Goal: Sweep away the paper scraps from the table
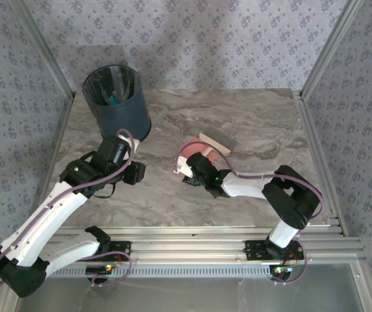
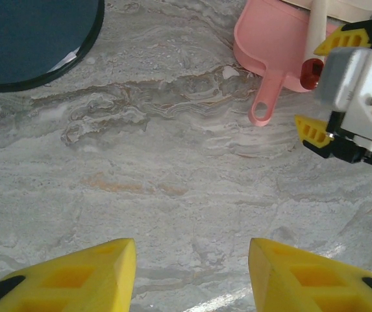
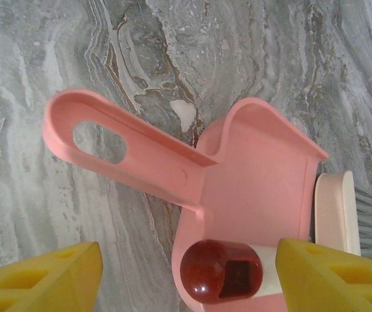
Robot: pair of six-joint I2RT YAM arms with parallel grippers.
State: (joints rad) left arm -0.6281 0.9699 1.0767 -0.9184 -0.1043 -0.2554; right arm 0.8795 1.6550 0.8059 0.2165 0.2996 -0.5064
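Note:
A pink dustpan lies flat near the middle of the table, its handle pointing toward the arms. Across it rests a cream brush whose red-brown handle end lies inside the pan. My right gripper stands open around that handle end, with a wide gap on the left side and the right finger close beside the white shaft. My left gripper hovers open over bare marble, left of the pan. A few teal paper scraps show inside the dark bin.
A dark blue bin stands at the back left, just beyond the left arm. The right gripper sits at the right of the left wrist view, close to the pan's handle. Aluminium rails border the table on the left, right and near sides.

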